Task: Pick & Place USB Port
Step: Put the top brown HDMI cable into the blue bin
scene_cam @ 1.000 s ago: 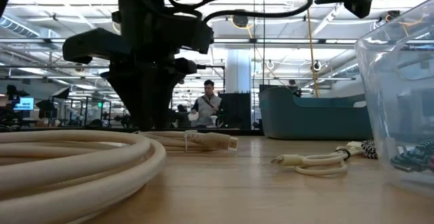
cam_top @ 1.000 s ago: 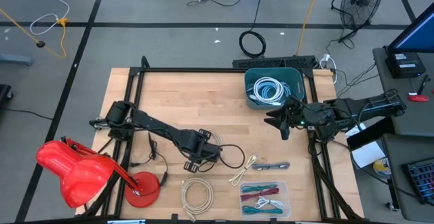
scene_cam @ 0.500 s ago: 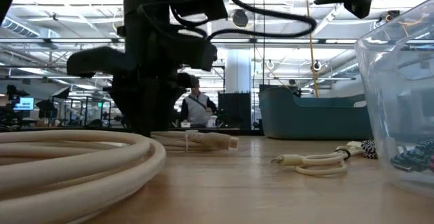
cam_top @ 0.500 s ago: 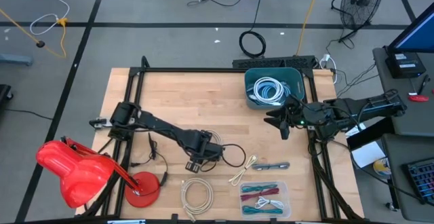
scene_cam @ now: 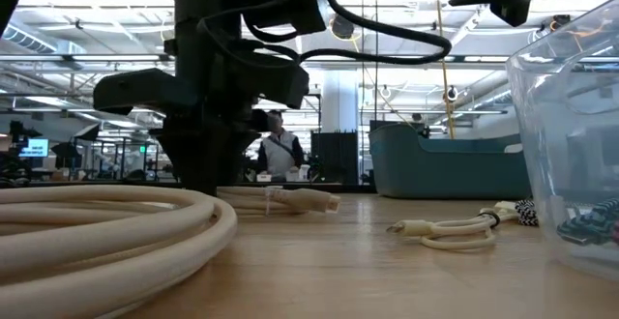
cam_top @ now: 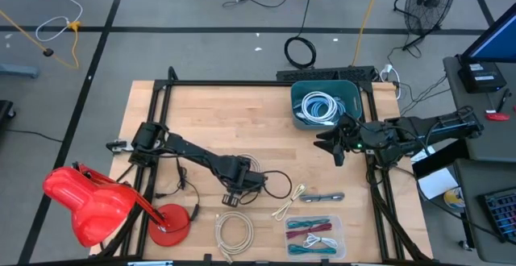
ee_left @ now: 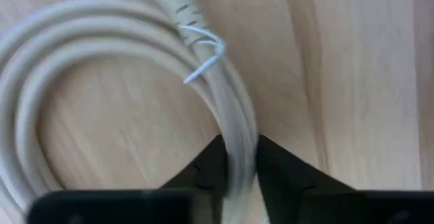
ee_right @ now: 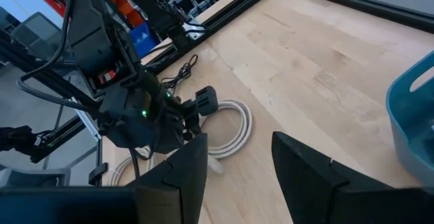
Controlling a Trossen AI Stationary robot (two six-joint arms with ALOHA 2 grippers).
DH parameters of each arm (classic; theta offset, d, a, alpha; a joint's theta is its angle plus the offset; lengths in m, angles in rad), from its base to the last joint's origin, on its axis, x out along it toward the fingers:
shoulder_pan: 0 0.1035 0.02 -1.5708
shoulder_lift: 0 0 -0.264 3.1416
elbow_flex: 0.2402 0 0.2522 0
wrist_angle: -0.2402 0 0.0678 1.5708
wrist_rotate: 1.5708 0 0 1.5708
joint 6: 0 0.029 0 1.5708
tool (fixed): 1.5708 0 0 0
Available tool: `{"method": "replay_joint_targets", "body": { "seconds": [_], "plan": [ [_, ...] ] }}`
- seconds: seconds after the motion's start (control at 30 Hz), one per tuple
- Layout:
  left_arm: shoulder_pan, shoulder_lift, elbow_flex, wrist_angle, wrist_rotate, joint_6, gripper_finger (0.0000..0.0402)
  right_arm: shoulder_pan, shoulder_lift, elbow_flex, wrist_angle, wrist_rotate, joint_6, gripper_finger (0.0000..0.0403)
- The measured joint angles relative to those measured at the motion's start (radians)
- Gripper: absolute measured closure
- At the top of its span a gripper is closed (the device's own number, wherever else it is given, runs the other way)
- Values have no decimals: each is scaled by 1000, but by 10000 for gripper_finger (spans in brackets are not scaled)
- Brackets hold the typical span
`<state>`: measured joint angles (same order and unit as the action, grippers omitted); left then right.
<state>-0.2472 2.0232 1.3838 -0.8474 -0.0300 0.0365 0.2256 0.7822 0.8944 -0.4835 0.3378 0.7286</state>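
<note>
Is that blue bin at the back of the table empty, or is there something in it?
Not empty. The blue bin holds a coil of white cable, seen from above. Whether anything lies under the coil, the pictures cannot tell.

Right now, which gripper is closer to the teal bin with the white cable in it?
Right. The right gripper hovers just below the teal bin; the left gripper is far off at mid-table, fingers astride a white coiled cable.

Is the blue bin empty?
No, the high view shows a coil of white cable lying inside the blue bin at the far side of the table.
</note>
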Motion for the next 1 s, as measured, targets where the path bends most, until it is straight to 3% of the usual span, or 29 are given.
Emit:
{"method": "replay_joint_targets", "body": {
  "seconds": [0.1,0.33,0.53,1.0],
  "plan": [
    [7,0,0,0,-1,-49,367,0,0,0,0,0,0,248],
    [49,-6,59,-46,-103,-175,364,-20,-1,-7,2,1,36,248],
    [99,-7,225,-68,-157,-179,366,-35,-1,-46,9,-2,117,248],
    [253,-10,668,10,-242,-227,366,-34,-10,-117,217,-30,158,248]
  ]
}}
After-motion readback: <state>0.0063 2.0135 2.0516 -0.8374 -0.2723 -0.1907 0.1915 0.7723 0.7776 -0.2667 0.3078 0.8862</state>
